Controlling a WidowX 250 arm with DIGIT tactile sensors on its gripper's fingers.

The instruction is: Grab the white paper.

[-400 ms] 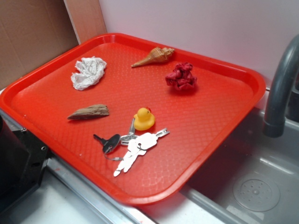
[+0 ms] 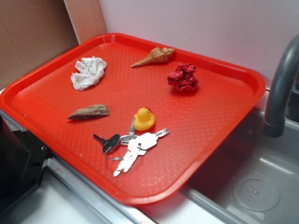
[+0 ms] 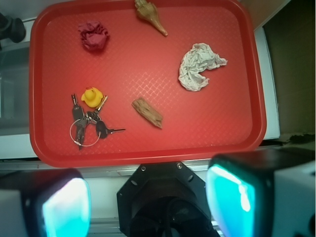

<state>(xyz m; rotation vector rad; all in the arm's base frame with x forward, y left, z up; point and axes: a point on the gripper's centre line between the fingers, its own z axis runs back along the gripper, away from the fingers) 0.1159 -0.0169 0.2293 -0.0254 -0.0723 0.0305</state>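
The white paper [image 2: 88,72] is a wrinkled wad lying at the far left of the red tray [image 2: 201,116]. In the wrist view the paper [image 3: 200,66] lies at the upper right of the tray [image 3: 148,64]. My gripper [image 3: 148,202] is open and empty, its two cyan-padded fingers [image 3: 64,207] spread wide at the bottom of the wrist view. It hangs high above the near edge of the tray, far from the paper. The gripper does not show in the exterior view.
On the tray lie a red wad [image 2: 182,78], a seashell [image 2: 154,57], a wood piece [image 2: 88,112], a yellow duck [image 2: 144,118] and keys on a ring [image 2: 135,147]. A grey faucet [image 2: 280,88] and sink [image 2: 252,186] are to the right. The black robot base [image 2: 16,158] is at the lower left.
The red wad looks shifted very slightly to the right. Nothing else has visibly moved.
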